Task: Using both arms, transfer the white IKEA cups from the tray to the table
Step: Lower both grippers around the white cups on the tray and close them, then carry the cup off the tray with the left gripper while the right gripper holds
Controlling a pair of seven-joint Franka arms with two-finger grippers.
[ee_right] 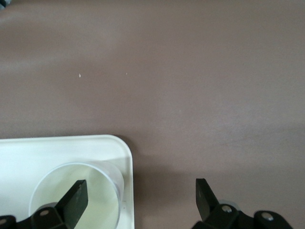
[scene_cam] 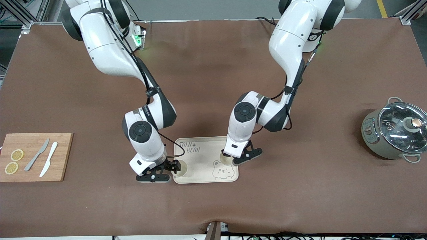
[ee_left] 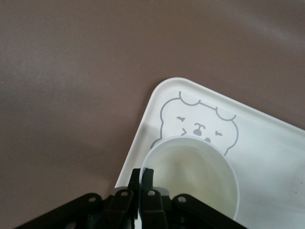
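Two white cups are at the cream bear tray (scene_cam: 203, 160). One cup (scene_cam: 226, 159) is by the bear drawing; my left gripper (scene_cam: 234, 160) is shut on its rim, pinching the wall (ee_left: 141, 177). I cannot tell if this cup (ee_left: 190, 176) rests on the tray (ee_left: 271, 157) or hangs just above it. The other cup (scene_cam: 182, 168) stands in the tray's corner toward the right arm's end, nearer the front camera. My right gripper (scene_cam: 165, 170) is open: one finger is over that cup (ee_right: 52, 188), the other over the table, straddling the tray edge (ee_right: 126, 157) in the right wrist view (ee_right: 140, 198).
A wooden cutting board (scene_cam: 61, 156) with two lemon slices (scene_cam: 14, 161) and two knives (scene_cam: 42, 159) lies at the right arm's end. A grey pot with a glass lid (scene_cam: 395, 131) stands at the left arm's end. Brown table cover (scene_cam: 300, 186) surrounds the tray.
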